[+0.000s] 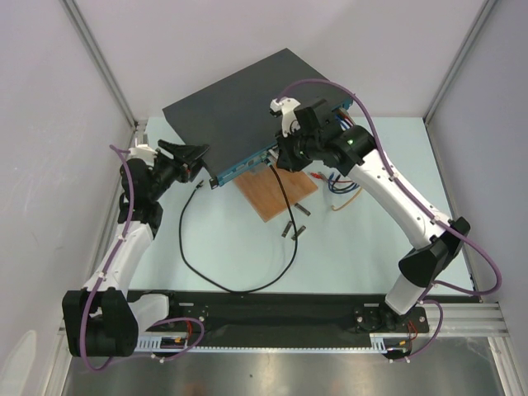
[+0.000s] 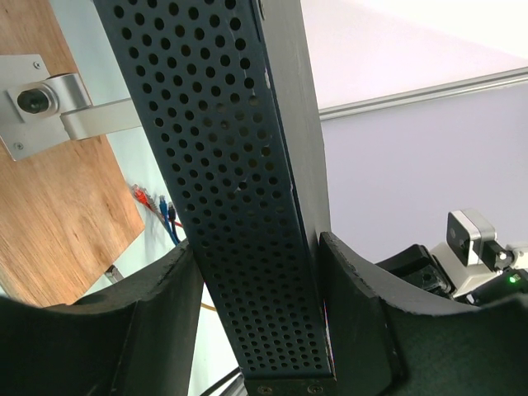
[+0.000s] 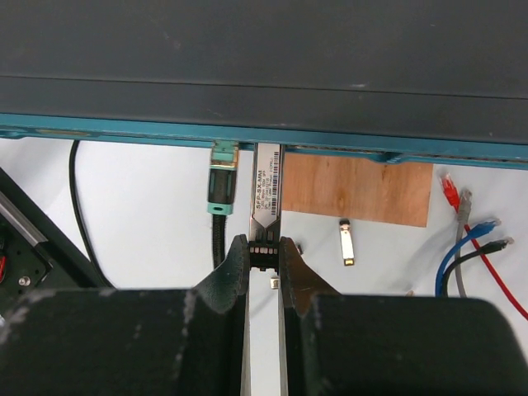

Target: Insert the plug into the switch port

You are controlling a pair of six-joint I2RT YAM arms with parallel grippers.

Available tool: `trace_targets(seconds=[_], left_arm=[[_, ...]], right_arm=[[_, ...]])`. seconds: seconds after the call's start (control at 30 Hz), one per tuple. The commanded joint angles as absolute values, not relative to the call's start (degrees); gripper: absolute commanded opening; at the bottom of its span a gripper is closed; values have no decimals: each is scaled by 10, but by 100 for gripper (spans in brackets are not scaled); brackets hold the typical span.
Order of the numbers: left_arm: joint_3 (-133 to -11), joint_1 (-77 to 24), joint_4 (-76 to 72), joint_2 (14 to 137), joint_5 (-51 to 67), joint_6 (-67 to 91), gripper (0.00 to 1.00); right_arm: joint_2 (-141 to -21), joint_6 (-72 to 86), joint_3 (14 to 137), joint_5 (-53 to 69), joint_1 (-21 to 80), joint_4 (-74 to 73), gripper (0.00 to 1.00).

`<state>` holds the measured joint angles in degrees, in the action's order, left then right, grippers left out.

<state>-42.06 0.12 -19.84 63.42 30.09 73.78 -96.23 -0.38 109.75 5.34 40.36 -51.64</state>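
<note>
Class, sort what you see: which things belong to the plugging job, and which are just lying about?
Job in hand: switch, gripped by the left gripper; silver plug, pinched in the right gripper at the switch's teal front.

Lying about: wooden board; loose coloured cables; small metal piece.

Plugged into the switch: black cable with teal connector.

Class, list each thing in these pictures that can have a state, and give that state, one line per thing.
switch, held up above the table, clamped at its left end.
left gripper, shut on the switch's perforated side.
right gripper, shut on the plug.
plug, nose at the switch's teal front, most of its body outside.
teal connector, plugged into the switch's front.
loose module, lying free, unheld.
</note>
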Motion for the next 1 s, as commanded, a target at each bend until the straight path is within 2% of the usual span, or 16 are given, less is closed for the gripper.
trace_targets(seconds=[0.0,0.97], left_arm=[[-422,-25,-232,628,312,729,0],[-426,-27,-231,630,310,732,0]], right_arm=[[-957,2,1127,48,416,-497,0],[-964,-33,1129,9,409,-497,0]])
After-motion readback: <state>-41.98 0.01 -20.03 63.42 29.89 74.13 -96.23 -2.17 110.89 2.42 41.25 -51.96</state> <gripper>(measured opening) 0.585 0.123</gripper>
